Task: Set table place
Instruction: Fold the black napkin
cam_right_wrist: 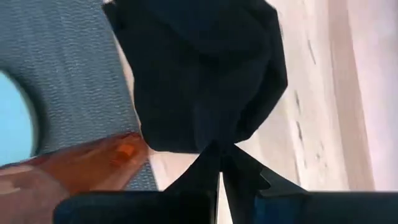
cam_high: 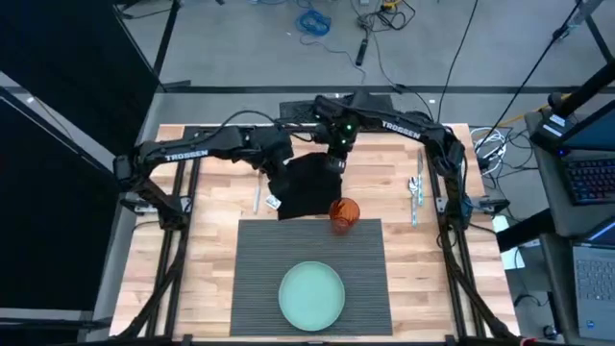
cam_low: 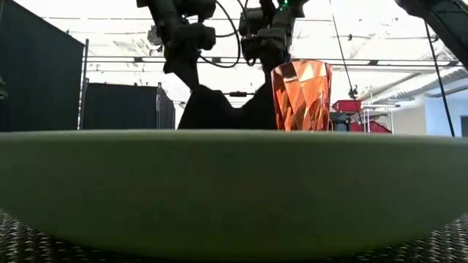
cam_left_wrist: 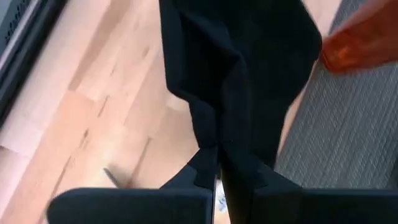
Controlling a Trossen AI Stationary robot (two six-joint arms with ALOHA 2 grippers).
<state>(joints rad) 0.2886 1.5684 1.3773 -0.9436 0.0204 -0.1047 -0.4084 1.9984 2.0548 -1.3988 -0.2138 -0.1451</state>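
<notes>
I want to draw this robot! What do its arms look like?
Draw two dark, jointed arms, each with white "TROSSEN" lettering on the side. Black cables loop along them. There is a small green light on the right arm near its wrist. The left end effector and the right end effector are dark too, each with two flat fingers.

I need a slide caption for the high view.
Both grippers hold the black napkin behind the placemat.

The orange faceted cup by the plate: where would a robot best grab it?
Probably across the orange faceted cup's upper wall, coming from the right, where bare wood lies. It stands upright on the placemat's far edge, and the black napkin held by both grippers crowds its left.
</notes>
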